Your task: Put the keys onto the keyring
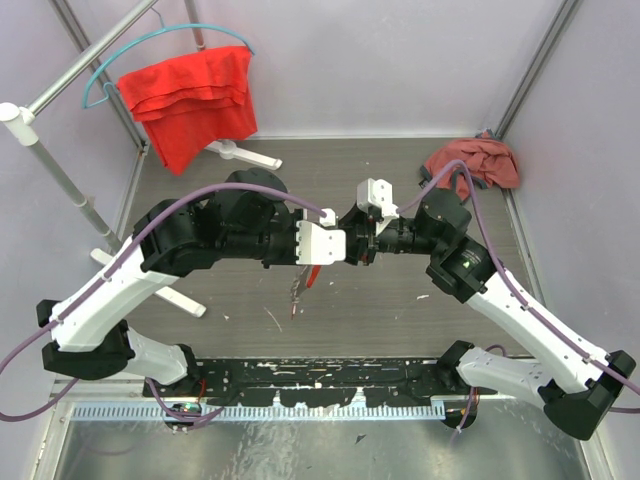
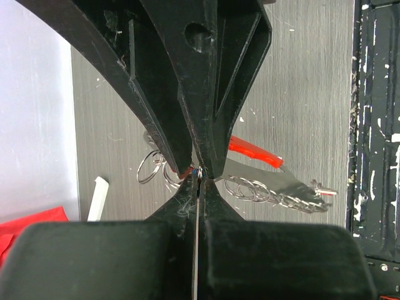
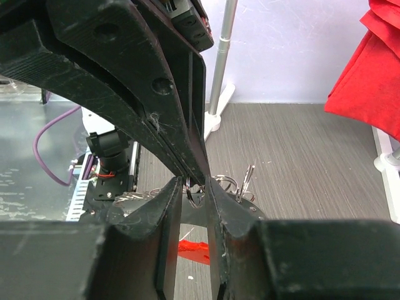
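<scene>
Arms [image 1: 200, 240] bend inward, left gripper [image 2: 199, 175] clamping the keyring and right gripper [image 3: 195, 187] closing on it [image 2: 250, 187].

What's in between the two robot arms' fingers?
The keyring. Its wire loops sit right where the left fingers and right fingers meet tip to tip, shown in both wrist views.

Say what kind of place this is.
Probably a lab robot test cell: the left arm and right arm fixed to a grey table, bare pale walls with a metal frame pole, and a red cloth hung as a prop.
</scene>
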`<state>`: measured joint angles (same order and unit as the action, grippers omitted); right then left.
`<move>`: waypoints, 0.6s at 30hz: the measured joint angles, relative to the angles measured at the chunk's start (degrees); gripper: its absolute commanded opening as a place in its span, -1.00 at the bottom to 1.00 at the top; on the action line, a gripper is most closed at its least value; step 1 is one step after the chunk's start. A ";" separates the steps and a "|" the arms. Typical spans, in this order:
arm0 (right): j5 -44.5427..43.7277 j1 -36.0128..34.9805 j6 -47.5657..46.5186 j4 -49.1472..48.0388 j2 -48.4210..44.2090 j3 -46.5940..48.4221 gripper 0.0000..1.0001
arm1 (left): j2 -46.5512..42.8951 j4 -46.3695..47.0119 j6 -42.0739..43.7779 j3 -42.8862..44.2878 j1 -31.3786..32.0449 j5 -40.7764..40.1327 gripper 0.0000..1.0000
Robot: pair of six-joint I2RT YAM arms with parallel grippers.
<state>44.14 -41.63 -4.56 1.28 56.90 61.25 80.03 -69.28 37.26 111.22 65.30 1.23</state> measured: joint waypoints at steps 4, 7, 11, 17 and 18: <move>0.09 0.00 0.00 -0.04 0.15 0.00 -0.54 | -0.07 0.04 0.00 0.00 0.00 0.26 -1.00; 0.09 0.00 0.00 -0.24 0.15 0.00 -0.76 | -0.15 0.33 0.00 0.00 0.00 0.39 -1.00; 0.66 -0.15 -0.02 -0.46 0.15 0.00 -0.98 | -0.48 0.61 0.02 0.00 0.00 0.33 -1.00; 0.68 -0.17 0.22 -1.53 0.02 0.00 -0.99 | -2.40 3.08 -0.02 -2.23 0.00 0.46 -0.67; 0.55 -0.17 0.26 -1.77 -0.07 0.00 -0.99 | -2.93 3.82 -0.04 -2.78 0.00 0.57 -0.58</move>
<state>44.69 -41.80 -4.29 -0.49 56.84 61.25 77.10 -65.45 37.21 108.44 65.30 1.80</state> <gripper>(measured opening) 0.030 0.094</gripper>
